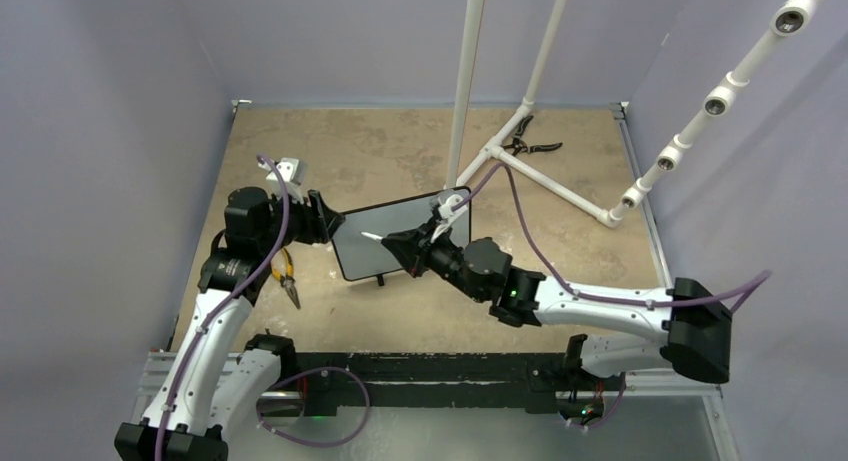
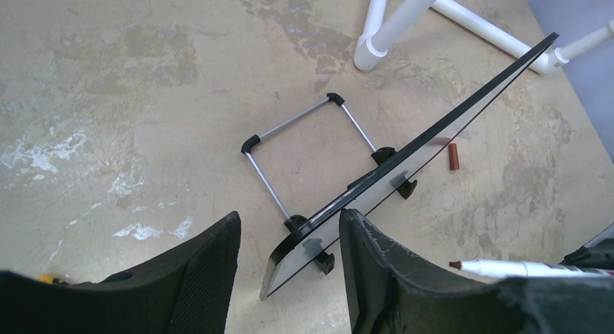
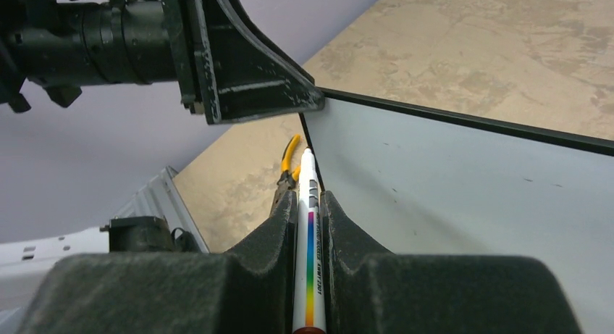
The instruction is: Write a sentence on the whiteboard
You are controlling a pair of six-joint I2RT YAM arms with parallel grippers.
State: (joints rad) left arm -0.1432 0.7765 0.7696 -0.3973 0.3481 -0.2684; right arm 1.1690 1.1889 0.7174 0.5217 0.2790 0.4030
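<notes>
Since the left gripper [image 2: 289, 231] is only spread around the left edge of the whiteboard [image 1: 392, 223], stood mid-table, it could easily get shoved over once the marker [image 3: 309, 176], clamped in the right gripper [image 3: 309, 203], is pressed on. No sentence is seen yet.

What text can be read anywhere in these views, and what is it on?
No text is legible.
On the marker held in the right gripper: a line of small dark print beside the rainbow stripe, too blurred to read.
On the whiteboard: no writing visible, only a few tiny specks.
</notes>
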